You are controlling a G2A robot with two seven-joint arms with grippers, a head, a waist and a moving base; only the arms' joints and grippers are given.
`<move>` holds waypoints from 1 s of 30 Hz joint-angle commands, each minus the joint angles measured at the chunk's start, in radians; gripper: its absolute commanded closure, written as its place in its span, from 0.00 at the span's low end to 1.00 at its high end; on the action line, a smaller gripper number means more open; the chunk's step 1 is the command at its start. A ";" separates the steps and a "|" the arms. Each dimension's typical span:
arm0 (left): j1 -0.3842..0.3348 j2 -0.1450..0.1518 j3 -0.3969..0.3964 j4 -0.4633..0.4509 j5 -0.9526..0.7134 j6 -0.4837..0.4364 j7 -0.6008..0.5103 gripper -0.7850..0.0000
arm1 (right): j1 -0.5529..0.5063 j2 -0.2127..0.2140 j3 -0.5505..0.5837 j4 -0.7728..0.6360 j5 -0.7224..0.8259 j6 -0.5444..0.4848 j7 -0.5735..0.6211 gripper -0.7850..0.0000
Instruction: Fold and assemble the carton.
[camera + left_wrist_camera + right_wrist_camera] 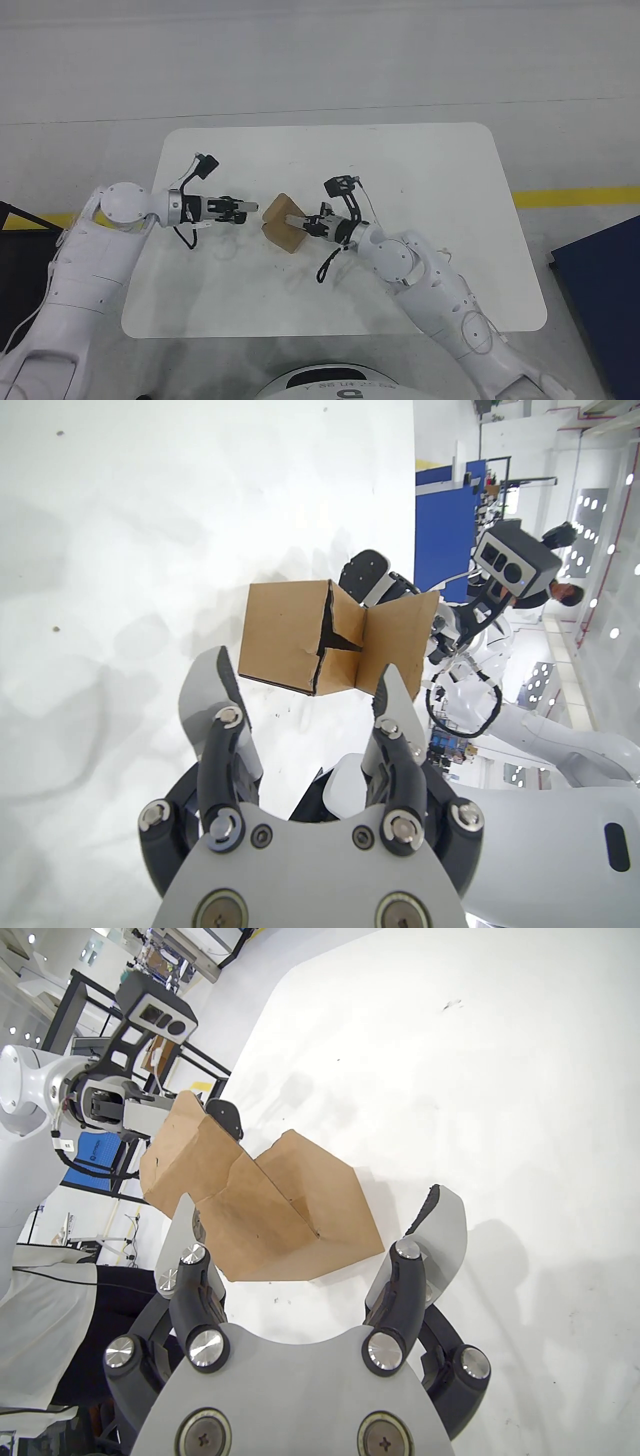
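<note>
Small brown corrugated-cardboard carton (pixel 284 222), half formed, lies on the white desk (pixel 420 180) between my two sets of fingers.
Left fingers (pixel 220 685) are spread, with the carton (pixel 285 635) just ahead of their tips and apart from them. The right fingers (pixel 445 1218) are spread too, with the carton's (pixel 280 1213) other end between them; I cannot tell if they touch. I judge it light, matte and grippy, with stiff panels and weak creases. I'd pinch the standing flap (pixel 395 640), not the crushable hollow body.
</note>
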 commanded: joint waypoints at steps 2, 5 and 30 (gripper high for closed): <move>0.002 0.001 0.012 -0.061 0.048 0.003 0.015 0.55 | -0.005 0.002 0.002 -0.004 0.003 0.002 0.006 0.06; 0.000 -0.001 0.021 -0.088 0.061 0.002 0.032 0.55 | -0.017 0.003 0.008 -0.011 0.007 0.015 0.003 0.07; 0.007 0.010 0.019 -0.175 0.138 -0.028 0.049 0.58 | -0.057 0.010 0.002 -0.020 0.068 0.016 0.005 0.21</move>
